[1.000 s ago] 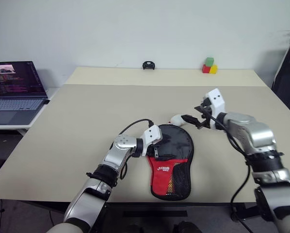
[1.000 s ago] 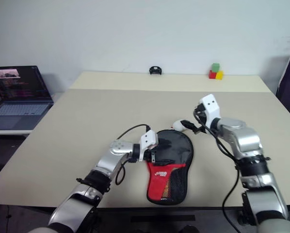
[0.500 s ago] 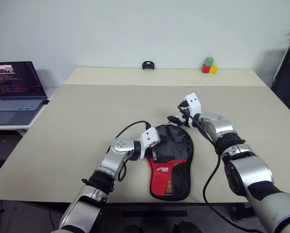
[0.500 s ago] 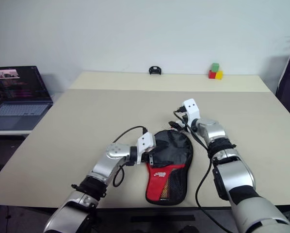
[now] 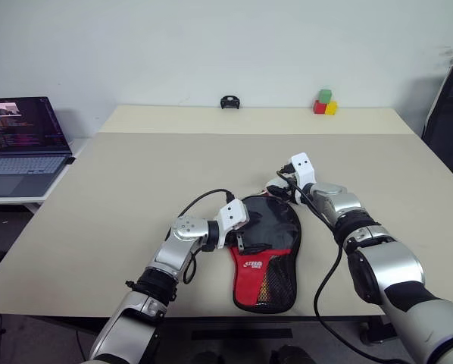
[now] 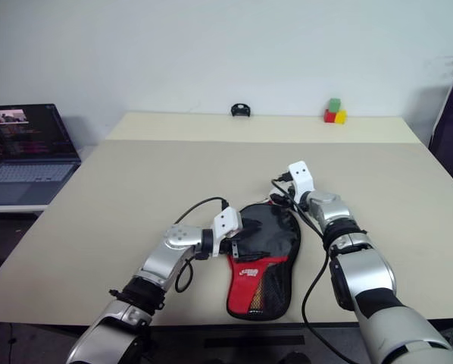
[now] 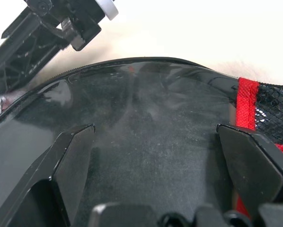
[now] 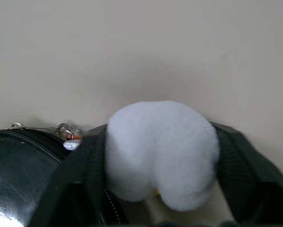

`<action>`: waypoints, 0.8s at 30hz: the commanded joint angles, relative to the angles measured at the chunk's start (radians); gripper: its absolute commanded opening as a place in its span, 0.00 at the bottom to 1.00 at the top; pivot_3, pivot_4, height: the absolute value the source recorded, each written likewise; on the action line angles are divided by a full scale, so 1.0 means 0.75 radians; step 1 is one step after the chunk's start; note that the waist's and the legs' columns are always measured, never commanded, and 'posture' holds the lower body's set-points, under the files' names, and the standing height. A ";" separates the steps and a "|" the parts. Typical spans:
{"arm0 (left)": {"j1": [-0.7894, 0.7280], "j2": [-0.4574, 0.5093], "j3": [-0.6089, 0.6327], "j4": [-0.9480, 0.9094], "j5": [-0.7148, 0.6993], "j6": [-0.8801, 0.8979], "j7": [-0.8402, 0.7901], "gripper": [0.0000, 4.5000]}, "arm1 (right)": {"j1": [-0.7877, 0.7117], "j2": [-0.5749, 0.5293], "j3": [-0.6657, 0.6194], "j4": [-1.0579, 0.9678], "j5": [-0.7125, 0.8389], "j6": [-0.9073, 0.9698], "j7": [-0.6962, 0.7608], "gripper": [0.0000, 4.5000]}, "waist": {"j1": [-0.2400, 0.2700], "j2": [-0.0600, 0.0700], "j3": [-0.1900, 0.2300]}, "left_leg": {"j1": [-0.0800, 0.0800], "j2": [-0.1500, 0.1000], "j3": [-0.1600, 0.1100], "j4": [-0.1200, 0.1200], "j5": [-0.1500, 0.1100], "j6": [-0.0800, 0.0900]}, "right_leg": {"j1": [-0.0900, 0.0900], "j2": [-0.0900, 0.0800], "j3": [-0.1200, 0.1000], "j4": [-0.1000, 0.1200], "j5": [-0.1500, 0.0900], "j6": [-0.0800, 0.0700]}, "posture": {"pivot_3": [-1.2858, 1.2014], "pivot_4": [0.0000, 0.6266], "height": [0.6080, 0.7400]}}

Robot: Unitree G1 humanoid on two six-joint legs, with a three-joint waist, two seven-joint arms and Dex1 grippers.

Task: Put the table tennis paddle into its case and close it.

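Note:
The case [image 5: 268,243] lies flat near the table's front edge, its black round part away from me and its red panel with mesh pocket toward me. The table tennis paddle is hidden. My left gripper [image 5: 242,236] rests open on the case's left side, its fingers spread over the glossy black fabric [image 7: 146,123]. My right gripper [image 5: 276,188] is at the case's far edge, and its two fingers press both sides of the white pom-pom zipper pull [image 8: 160,151]. The metal zip slider [image 8: 68,132] sits just beside the pom-pom on the case's rim.
An open laptop [image 5: 22,140] stands on a side table at the left. A small black object [image 5: 228,101] and red, green and yellow blocks [image 5: 323,102] sit along the far table edge. A dark chair [image 5: 450,114] is at the right edge.
My right arm swung left and down to the case's far edge, and its fingers closed around the pom-pom. The left gripper stayed on the case.

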 commanded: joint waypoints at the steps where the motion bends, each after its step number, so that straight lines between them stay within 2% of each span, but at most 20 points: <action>1: -0.006 0.008 -0.042 0.075 0.047 -0.002 -0.004 1.00 | -0.028 0.005 -0.015 -0.028 -0.017 -0.021 0.003 0.40 | 0.000 0.001 -0.001 | 0.000 0.000 0.000 0.000 0.000 0.000 | 0.000 0.000 0.000 0.000 0.000 0.000 | 0.52 0.24 1.00; 4: -0.023 0.013 -0.083 0.187 0.077 -0.022 -0.040 1.00 | -0.024 0.006 -0.014 -0.035 -0.030 -0.024 0.003 0.21 | 0.001 0.005 -0.004 | 0.000 0.000 0.000 0.000 0.000 0.000 | 0.001 0.000 0.000 0.000 0.000 0.000 | 0.52 0.24 1.00; 7: -0.028 0.025 -0.109 0.275 0.096 -0.058 -0.075 1.00 | -0.026 0.001 -0.018 -0.049 -0.037 -0.023 -0.003 0.12 | 0.001 0.009 -0.008 | 0.002 0.000 0.000 0.000 -0.001 0.001 | 0.002 0.000 0.000 0.001 0.001 -0.001 | 0.52 0.24 1.00; 13: -0.035 0.038 -0.146 0.423 0.141 -0.155 -0.085 1.00 | -0.012 -0.023 -0.013 -0.109 -0.043 -0.006 0.004 0.11 | -0.001 0.015 -0.014 | 0.009 0.000 0.000 0.000 -0.002 0.003 | 0.008 0.001 0.000 0.002 0.001 -0.001 | 0.52 0.24 1.00; 16: -0.038 0.032 -0.157 0.475 0.145 -0.182 -0.083 1.00 | 0.011 -0.057 -0.012 -0.167 -0.054 0.011 0.002 0.11 | -0.001 0.015 -0.015 | 0.027 0.000 -0.001 -0.003 -0.003 0.004 | 0.026 0.001 -0.001 -0.001 0.001 -0.001 | 0.52 0.24 1.00; 24: -0.043 0.001 -0.135 0.527 0.104 -0.164 -0.098 1.00 | 0.148 -0.158 0.003 -0.408 -0.079 0.137 0.036 0.11 | -0.001 0.015 -0.017 | 0.031 0.000 -0.003 -0.003 -0.003 0.004 | 0.030 0.001 -0.002 0.000 0.001 -0.001 | 0.52 0.24 1.00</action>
